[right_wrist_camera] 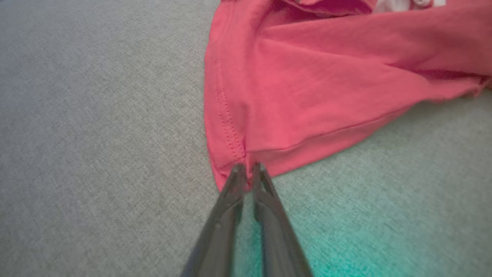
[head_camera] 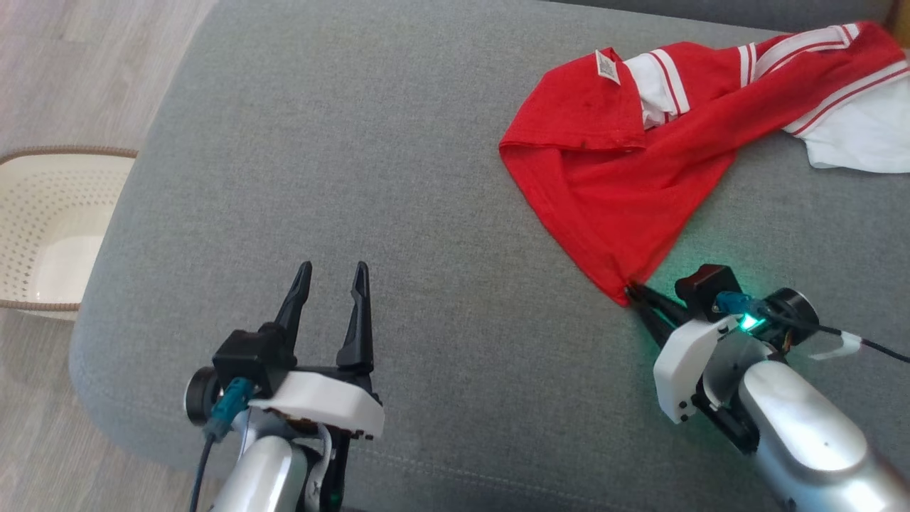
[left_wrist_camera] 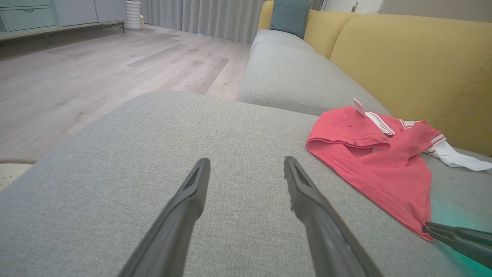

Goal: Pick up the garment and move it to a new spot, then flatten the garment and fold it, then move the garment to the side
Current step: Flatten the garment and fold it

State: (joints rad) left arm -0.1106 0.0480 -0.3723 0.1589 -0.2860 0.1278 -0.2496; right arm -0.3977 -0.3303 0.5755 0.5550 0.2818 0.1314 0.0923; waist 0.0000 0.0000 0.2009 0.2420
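The garment (head_camera: 640, 163) is a red shirt with white striped trim, lying crumpled on the grey sofa cushion (head_camera: 398, 178) at the upper right. Its lowest corner points toward me. My right gripper (head_camera: 631, 290) has its fingers pinched together on that corner; in the right wrist view the tips (right_wrist_camera: 248, 171) close on the red hem (right_wrist_camera: 230, 154). My left gripper (head_camera: 333, 274) stands open over bare cushion at the lower left, well apart from the garment (left_wrist_camera: 376, 161), nothing between its fingers (left_wrist_camera: 246, 169). The right gripper's tip (left_wrist_camera: 432, 229) shows at the shirt's corner in the left wrist view.
A cream perforated basket (head_camera: 43, 227) stands on the wood floor (head_camera: 71, 57) left of the cushion. Yellow backrests (left_wrist_camera: 415, 65) rise behind the garment, with a teal pillow (left_wrist_camera: 290, 15) farther along the sofa. The cushion's rounded edge runs to the left of my left arm.
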